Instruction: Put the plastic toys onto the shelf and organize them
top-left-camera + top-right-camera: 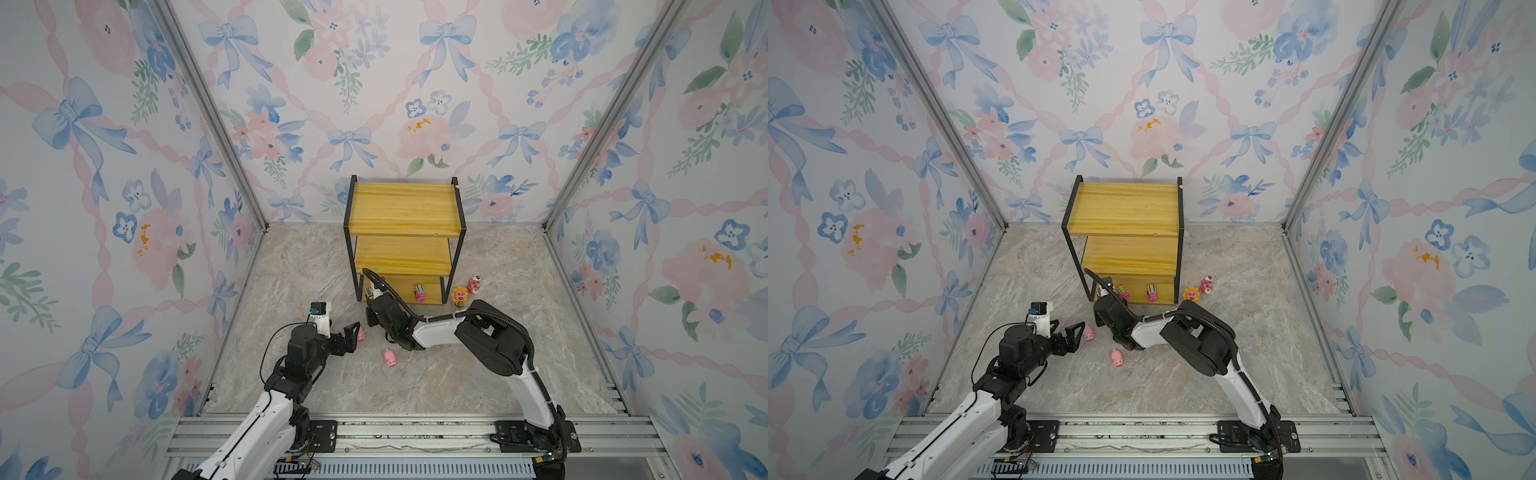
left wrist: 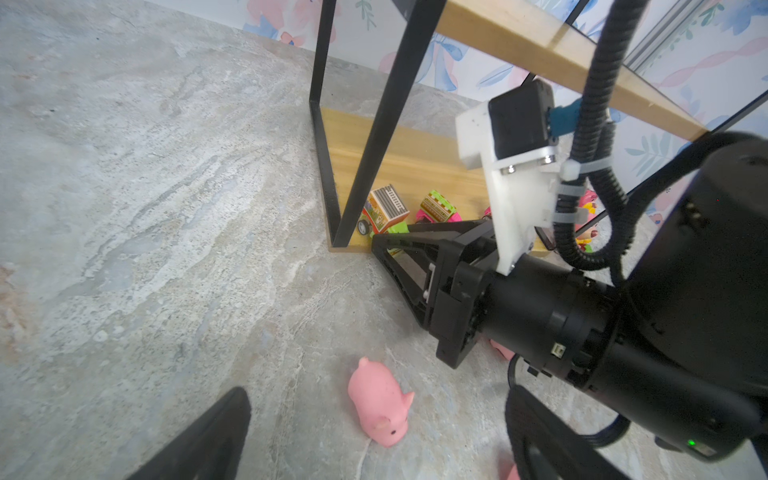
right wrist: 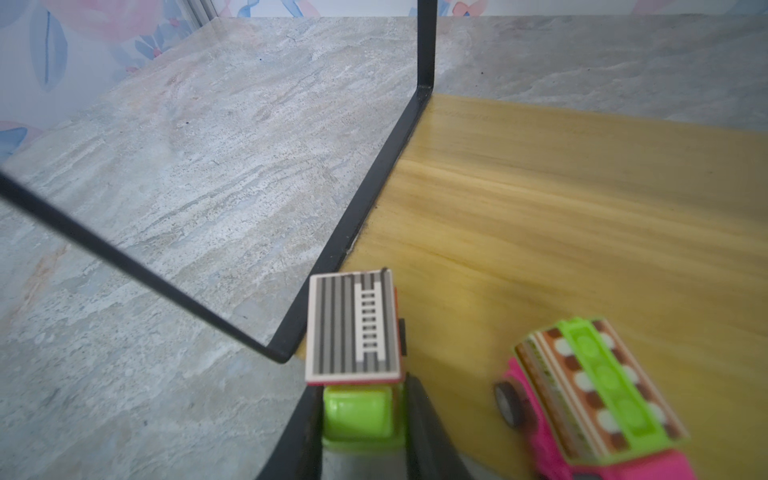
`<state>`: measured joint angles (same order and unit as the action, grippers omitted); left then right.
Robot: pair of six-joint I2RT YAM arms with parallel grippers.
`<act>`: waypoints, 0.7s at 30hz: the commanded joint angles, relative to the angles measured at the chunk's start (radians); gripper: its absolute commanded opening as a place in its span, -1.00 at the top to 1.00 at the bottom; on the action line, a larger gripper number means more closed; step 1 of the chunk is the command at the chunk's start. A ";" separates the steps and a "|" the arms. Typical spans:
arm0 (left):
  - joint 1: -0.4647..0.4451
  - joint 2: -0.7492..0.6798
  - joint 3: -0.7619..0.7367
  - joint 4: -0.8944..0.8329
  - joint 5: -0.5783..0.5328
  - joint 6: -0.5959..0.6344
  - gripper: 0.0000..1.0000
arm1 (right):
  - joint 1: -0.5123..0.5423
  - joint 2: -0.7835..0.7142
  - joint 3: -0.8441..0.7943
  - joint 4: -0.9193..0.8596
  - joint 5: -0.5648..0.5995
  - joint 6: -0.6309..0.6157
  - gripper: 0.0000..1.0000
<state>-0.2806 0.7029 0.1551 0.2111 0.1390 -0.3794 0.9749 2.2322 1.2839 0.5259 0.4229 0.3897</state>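
left gripper [image 1: 352, 336] hung low over the marbled floor [image 1: 291, 266], jaws spread and empty; a pink pig [image 1: 360, 334] lay just ahead of its fingertips. a second pig [image 1: 390, 358] lay a little to the right, between the two arms. i could make out only those two pigs for certain.

right gripper [image 3: 363, 411] was at the left front corner of the shelf [image 1: 405, 203], clamped on the green cab of a ladder-roofed toy truck [image 3: 353, 328]. the truck sat at the very corner of the bottom board, close against the black frame post [image 2: 386, 124]; whether its wheels were down on the wood i could not tell. just beside it on that board stood a pink truck [image 3: 594, 395] with a green and brown roof, and further right a third vehicle [image 1: 420, 292]. middle and top boards were bare. on the floor right of the shelf stood the sunflower bear [image 1: 459, 296] and, near it, the other pink bear [image 1: 474, 284].

to my eye the vehicles were being lined up along the bottom tier, this one last. next it wanted the truck settled flat, the jaws let go, and a straight pull back clear of the post and the pink truck. pigs and bears were not yet shelved.
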 commanded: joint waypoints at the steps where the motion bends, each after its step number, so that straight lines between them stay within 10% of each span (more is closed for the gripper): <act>1: 0.007 -0.013 -0.017 0.008 0.013 -0.008 -0.94 | -0.010 0.031 0.036 -0.023 -0.001 0.006 0.73; 21: 0.009 -0.002 -0.014 0.010 0.015 -0.007 -0.93 | -0.015 0.041 0.057 -0.012 0.046 0.017 0.73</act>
<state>-0.2806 0.6991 0.1551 0.2115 0.1390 -0.3794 0.9695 2.2463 1.3098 0.5117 0.4370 0.3901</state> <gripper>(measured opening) 0.966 0.289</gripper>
